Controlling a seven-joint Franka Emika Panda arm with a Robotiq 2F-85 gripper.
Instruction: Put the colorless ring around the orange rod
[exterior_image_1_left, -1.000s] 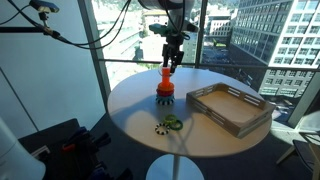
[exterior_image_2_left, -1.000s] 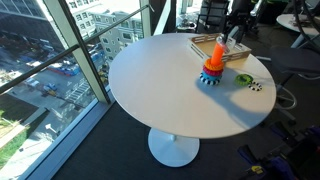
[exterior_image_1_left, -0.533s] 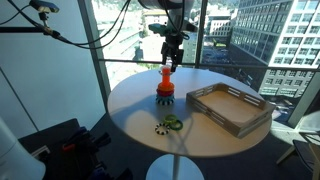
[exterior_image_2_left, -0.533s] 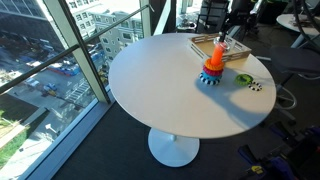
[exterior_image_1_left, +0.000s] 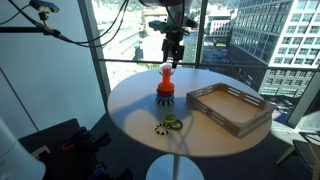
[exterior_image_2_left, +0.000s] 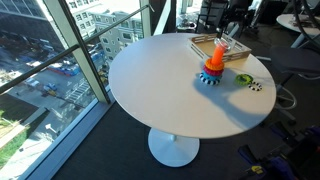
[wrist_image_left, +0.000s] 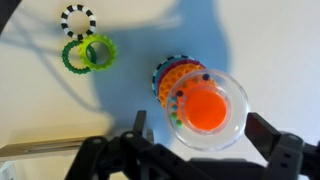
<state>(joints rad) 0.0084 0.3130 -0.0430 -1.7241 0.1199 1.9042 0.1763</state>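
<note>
In the wrist view the colorless ring (wrist_image_left: 236, 100) lies around the top of the orange rod (wrist_image_left: 207, 110). The rod stands upright with darker, multicoloured rings (wrist_image_left: 172, 78) stacked at its foot. My gripper (wrist_image_left: 203, 128) is open directly above the rod, one finger on each side of the ring and neither touching it. In both exterior views the gripper (exterior_image_1_left: 172, 55) (exterior_image_2_left: 224, 38) hangs just above the orange rod (exterior_image_1_left: 165, 80) (exterior_image_2_left: 220, 48). The ring can be made out there.
Two green rings (wrist_image_left: 85, 53) and a black-and-white ring (wrist_image_left: 77, 20) lie on the round white table (exterior_image_1_left: 130, 105) near its edge, also visible in an exterior view (exterior_image_2_left: 247, 82). A beige tray (exterior_image_1_left: 230, 108) (exterior_image_2_left: 205, 43) stands beside the rod. Windows lie behind.
My gripper has risen a little from the rod's top. The rod and the loose rings have not moved.
</note>
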